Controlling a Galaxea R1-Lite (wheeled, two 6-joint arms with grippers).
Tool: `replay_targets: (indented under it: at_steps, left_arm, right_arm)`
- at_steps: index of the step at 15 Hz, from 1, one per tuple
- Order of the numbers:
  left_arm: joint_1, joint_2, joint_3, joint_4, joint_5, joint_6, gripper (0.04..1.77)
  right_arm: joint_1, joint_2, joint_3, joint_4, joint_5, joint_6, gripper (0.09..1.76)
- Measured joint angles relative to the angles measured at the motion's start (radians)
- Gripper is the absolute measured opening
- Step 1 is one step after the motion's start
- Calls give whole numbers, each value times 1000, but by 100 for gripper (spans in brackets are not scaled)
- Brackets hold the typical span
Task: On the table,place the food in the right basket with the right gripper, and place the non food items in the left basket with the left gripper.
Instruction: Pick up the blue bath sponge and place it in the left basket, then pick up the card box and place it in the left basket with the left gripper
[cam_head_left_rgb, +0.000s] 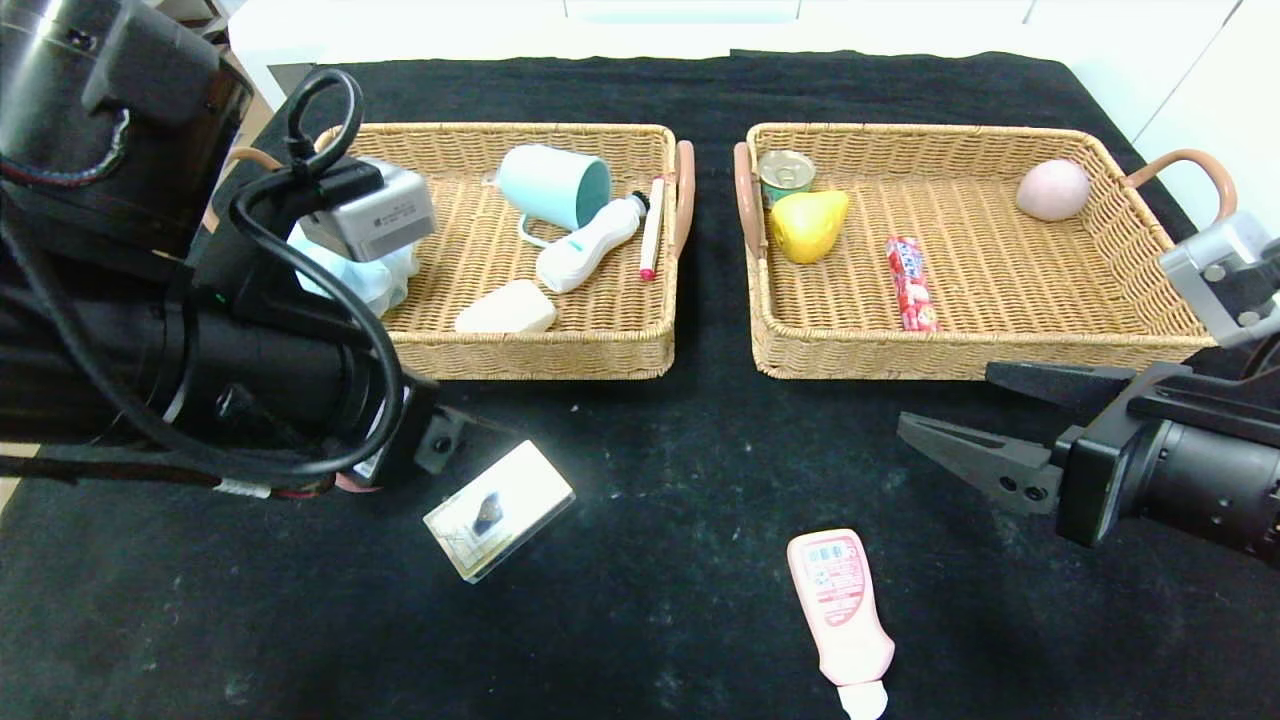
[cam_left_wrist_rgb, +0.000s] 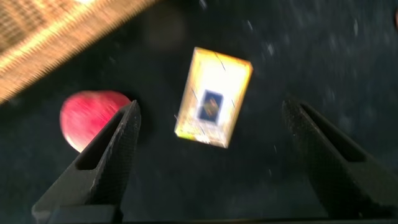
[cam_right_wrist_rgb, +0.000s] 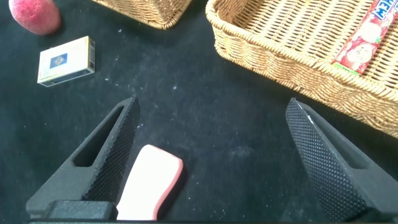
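A small yellow-and-white box (cam_head_left_rgb: 498, 510) lies on the black table in front of the left basket (cam_head_left_rgb: 520, 355). My left gripper (cam_left_wrist_rgb: 211, 107) is open and hovers right over the box (cam_left_wrist_rgb: 213, 98). A red ball (cam_left_wrist_rgb: 87, 118) lies beside one finger. In the head view the arm hides the fingers and most of the ball. A pink bottle (cam_head_left_rgb: 840, 610) lies near the front edge. My right gripper (cam_head_left_rgb: 945, 398) is open and empty in front of the right basket (cam_head_left_rgb: 960, 355), above and beyond the bottle (cam_right_wrist_rgb: 149, 186).
The left basket holds a teal cup (cam_head_left_rgb: 552, 186), a white bottle (cam_head_left_rgb: 585, 255), a marker (cam_head_left_rgb: 652, 228) and a pale bar (cam_head_left_rgb: 507, 308). The right basket holds a can (cam_head_left_rgb: 786, 174), a yellow pear (cam_head_left_rgb: 808, 224), a candy strip (cam_head_left_rgb: 911, 284) and a pink egg (cam_head_left_rgb: 1052, 189).
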Motion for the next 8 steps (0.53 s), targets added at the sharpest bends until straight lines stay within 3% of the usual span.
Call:
replay_targets:
  at_steps: [4, 8]
  left_arm:
    - [-52, 0, 68, 17, 6, 26, 168]
    - [-68, 47, 110, 14, 51, 40, 169]
  right_arm:
    - [-2, 0, 0, 0, 0, 0, 171]
    - [-3, 0, -1, -1, 0, -1, 171]
